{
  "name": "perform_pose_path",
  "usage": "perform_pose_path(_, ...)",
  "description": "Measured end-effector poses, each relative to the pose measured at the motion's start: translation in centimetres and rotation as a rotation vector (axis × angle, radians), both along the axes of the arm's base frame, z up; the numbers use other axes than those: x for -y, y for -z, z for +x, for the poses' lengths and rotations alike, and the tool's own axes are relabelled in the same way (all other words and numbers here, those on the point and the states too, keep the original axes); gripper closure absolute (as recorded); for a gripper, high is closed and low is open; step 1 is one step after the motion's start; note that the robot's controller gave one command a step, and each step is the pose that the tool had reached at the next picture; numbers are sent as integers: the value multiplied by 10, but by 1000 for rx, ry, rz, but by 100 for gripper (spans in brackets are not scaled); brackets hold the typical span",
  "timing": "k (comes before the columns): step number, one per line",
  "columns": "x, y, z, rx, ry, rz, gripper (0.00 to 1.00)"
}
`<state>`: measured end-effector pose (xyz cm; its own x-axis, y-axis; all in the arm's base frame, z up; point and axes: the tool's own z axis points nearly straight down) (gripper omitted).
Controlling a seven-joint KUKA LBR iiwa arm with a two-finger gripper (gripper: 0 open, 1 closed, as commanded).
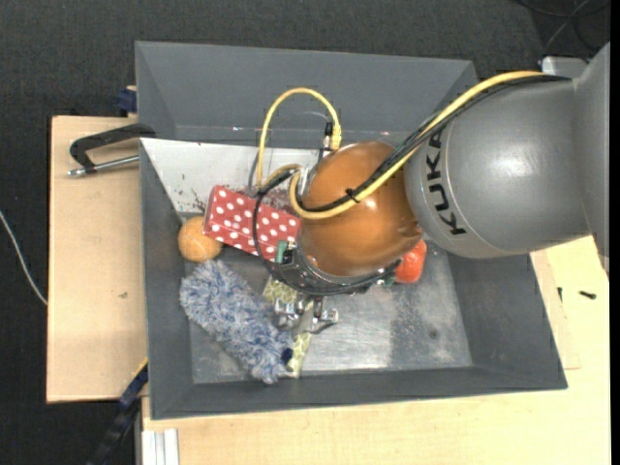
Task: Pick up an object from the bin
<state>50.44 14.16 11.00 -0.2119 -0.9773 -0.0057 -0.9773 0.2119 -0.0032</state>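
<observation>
Pale wooden boards lie left, right and below the grey bin [291, 90]. We see an orange ball [199, 242] at its left, a fluffy blue cloth [228, 313] below, then a red spotty box [250, 223]. The pincer [308, 316] hangs just beside the cloth's right edge; we cannot tell if it is apart or together. A small red thing [413, 263] lies rightmost.

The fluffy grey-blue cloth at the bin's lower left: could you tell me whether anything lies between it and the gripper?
Nothing visible does. The gripper is close beside the right edge of the cloth. The red spotted box and the orange ball lie further up the view, off that line.
</observation>
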Motion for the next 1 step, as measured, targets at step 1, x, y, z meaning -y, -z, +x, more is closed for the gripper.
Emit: perform_pose_path(1, 13, -20, -13, -2, -24, -2, 100)
